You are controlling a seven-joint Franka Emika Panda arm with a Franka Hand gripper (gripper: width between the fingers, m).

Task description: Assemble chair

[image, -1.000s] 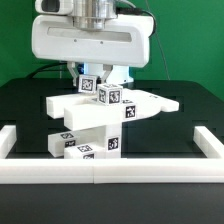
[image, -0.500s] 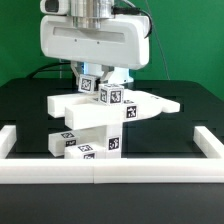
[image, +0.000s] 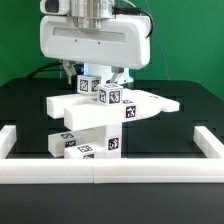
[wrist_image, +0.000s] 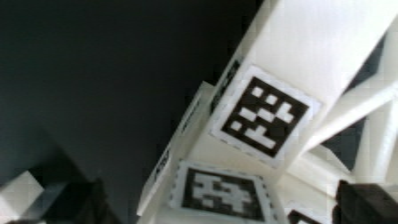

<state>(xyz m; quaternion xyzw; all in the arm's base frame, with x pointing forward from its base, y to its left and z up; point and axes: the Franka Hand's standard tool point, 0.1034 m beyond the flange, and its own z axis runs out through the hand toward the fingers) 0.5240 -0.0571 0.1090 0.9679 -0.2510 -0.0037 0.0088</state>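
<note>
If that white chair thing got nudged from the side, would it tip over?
Possibly. The chair stands tall on a narrow base, with flat parts jutting sideways up top, so it looks top-heavy. Its blocky white pieces look stiff, likely to topple whole rather than bend.

One partly built white chair stood on one black table, under one robot arm with a single claw. About ten black-and-white square tags faced the exterior camera on its parts. White border rails stood in from the table's edges. The wrist camera caught two tags in full and others in part.

Chair matte white plastic (table matt black).
</note>
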